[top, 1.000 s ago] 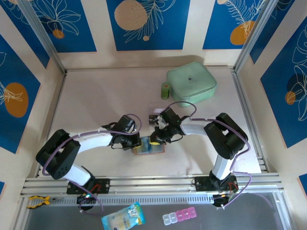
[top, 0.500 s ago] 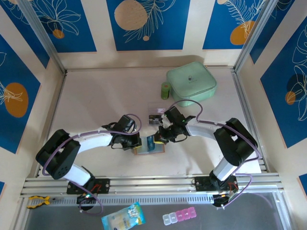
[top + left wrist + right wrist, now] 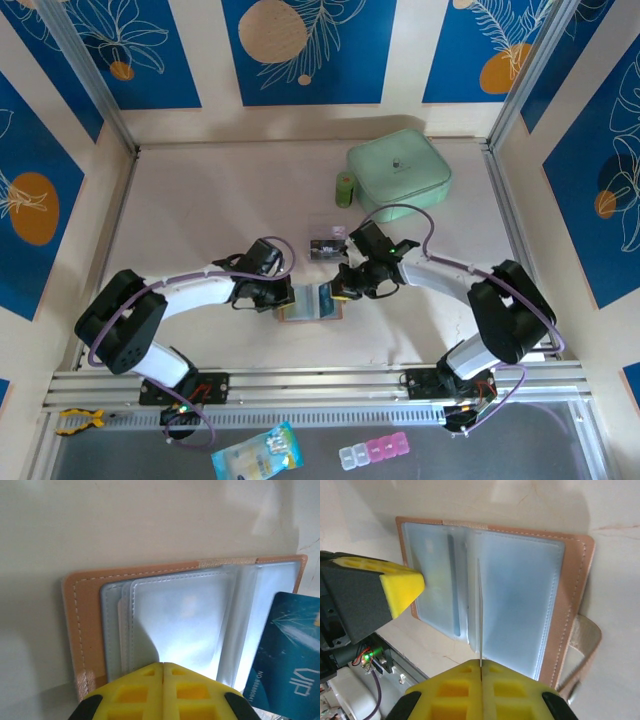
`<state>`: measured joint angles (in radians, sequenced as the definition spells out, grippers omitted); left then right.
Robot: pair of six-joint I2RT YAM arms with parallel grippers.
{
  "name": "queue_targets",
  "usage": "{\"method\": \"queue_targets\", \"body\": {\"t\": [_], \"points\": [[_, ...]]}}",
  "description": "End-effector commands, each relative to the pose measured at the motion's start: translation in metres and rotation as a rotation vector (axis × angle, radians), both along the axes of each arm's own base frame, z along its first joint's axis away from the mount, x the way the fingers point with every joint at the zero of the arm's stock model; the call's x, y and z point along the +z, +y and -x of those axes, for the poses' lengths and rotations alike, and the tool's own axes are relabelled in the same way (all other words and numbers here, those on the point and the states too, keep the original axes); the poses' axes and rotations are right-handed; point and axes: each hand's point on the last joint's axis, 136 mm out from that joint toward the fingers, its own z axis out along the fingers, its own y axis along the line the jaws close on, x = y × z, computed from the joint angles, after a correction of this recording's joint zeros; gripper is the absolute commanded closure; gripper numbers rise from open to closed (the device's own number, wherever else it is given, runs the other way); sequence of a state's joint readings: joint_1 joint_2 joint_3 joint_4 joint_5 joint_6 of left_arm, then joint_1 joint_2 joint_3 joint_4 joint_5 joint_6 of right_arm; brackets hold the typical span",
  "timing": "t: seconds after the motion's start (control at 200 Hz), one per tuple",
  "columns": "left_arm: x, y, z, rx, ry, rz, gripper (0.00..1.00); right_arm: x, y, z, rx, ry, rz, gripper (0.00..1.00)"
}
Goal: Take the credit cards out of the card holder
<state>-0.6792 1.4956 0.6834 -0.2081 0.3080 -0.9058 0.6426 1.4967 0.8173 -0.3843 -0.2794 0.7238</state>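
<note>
walls (image 3: 405, 50): cream, blue panels (white leaf outlines, orange discs) | tabletop (image 3: 200, 200): pale beige, matte | aluminium posts (image 3: 88, 75): slant at the back corners | slotted rail (image 3: 320, 378): along near edge | light: even, soft shadows

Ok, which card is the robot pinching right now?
The blue VIP card, pinched by the right gripper above the card holder. The dark card lies loose on the table, untouched.

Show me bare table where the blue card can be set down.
Widest free patch: the far-left table, bordered by the left rail and the green cylinder. A smaller one lies between the mint pouch and the right arm. Crowded: the near middle, where left gripper, right gripper, the card holder and a loose card cluster.
</note>
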Motion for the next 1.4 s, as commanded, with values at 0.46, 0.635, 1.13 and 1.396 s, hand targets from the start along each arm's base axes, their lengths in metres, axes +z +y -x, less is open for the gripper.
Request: {"method": "queue_targets", "body": {"t": [0.46,0.635,1.13,1.396], "points": [[0.025,-0.006,-0.017,-0.053,-0.096,-0.025,0.96,0.057,-0.018,-0.015,0.446,-0.469,0.045,1.00],[0.030,-0.004,-0.021,-0.041,-0.119,-0.023,0.94,0.067,-0.027,-0.037,0.672,-0.618,0.151,1.00],[0.035,0.002,-0.019,-0.002,-0.138,0.008,0.91,0.089,-0.023,-0.106,1.042,-0.740,0.242,1.00],[0.033,0.006,-0.016,0.017,-0.126,0.004,0.90,0.097,-0.013,-0.155,1.063,-0.779,0.196,1.00]]}}
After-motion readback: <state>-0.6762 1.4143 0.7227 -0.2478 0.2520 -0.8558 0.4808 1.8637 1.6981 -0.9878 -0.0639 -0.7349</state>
